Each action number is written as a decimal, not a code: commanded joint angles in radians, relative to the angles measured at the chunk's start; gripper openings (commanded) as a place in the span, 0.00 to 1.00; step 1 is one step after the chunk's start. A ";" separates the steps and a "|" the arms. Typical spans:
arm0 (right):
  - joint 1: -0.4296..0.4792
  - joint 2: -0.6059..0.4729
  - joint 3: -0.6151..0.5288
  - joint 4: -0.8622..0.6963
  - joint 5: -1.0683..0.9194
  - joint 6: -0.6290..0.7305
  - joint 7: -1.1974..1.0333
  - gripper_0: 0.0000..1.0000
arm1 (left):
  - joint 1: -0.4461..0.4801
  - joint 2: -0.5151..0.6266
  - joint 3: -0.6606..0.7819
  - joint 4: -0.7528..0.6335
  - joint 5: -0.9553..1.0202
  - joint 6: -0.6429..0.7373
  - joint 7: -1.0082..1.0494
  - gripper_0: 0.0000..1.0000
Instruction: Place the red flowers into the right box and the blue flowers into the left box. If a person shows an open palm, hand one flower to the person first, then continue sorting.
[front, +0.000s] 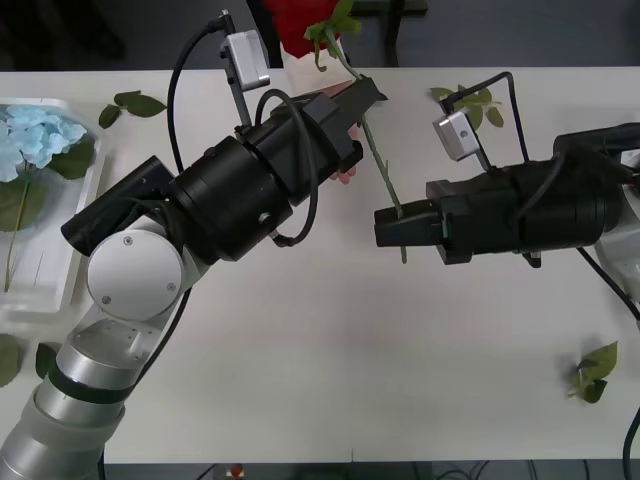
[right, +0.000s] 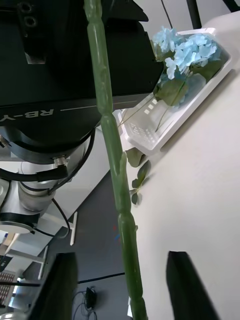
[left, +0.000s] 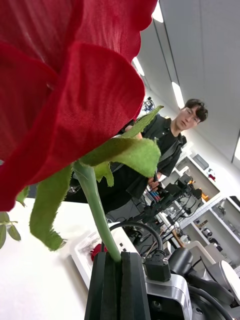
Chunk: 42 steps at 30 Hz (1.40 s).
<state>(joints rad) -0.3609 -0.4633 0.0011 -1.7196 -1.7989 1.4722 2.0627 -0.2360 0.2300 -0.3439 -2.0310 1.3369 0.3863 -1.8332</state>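
Green leaf sprig (front: 596, 372) lies loose on the white counter (front: 330, 360), near front right.

Right arm: forearm level, crossing in from the right side, wrist pointed toward counter centre. Right pincer (front: 385, 226) sits at mid-counter. In the right wrist view its two black fingers (right: 60, 285) stand wide, with the stem running up between them; no pad seen pressing on it.

Left arm: shoulder at near left, elbow bent, forearm angled up and across toward the far centre, passing above the counter. Left pincer (front: 368, 95) is beyond the right pincer and nearer the far edge. In the left wrist view the left pincer (left: 120, 285) is closed tight on the stem, a short way below the head.

Rose (front: 300, 22): held off the counter. The stem (front: 380, 165) slants from the left pincer's grip toward the robot, to the right pincer's mouth, its tip just past it. Red head (left: 65, 85) with green sepals is at the far counter edge.

Left box (front: 62, 285) is at the counter's left edge, well apart from both pincers. Blue flowers (front: 35, 140) lie inside it, at its far end, stems pointing to the near end; also seen in the right wrist view (right: 187, 50).

More loose leaves (front: 135, 103) lie beyond the box, near the far edge.
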 joint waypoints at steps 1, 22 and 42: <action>-0.038 0.018 -0.010 -0.035 0.004 0.002 0.013 0.00 | -0.031 -0.008 -0.015 -0.015 0.013 -0.011 -0.023 0.00; -0.036 0.018 -0.016 -0.035 -0.005 0.005 0.017 0.00 | -0.014 0.080 0.032 -0.021 0.076 0.029 -0.035 0.90; -0.035 0.026 -0.168 -0.086 0.173 -0.196 0.429 0.00 | 0.021 0.428 0.522 -0.032 0.350 0.735 -0.011 0.93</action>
<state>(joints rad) -0.3618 -0.4629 -0.1754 -1.7704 -1.6432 1.3183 2.4138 -0.1962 0.6254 0.1465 -2.0399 1.6724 1.0772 -1.8483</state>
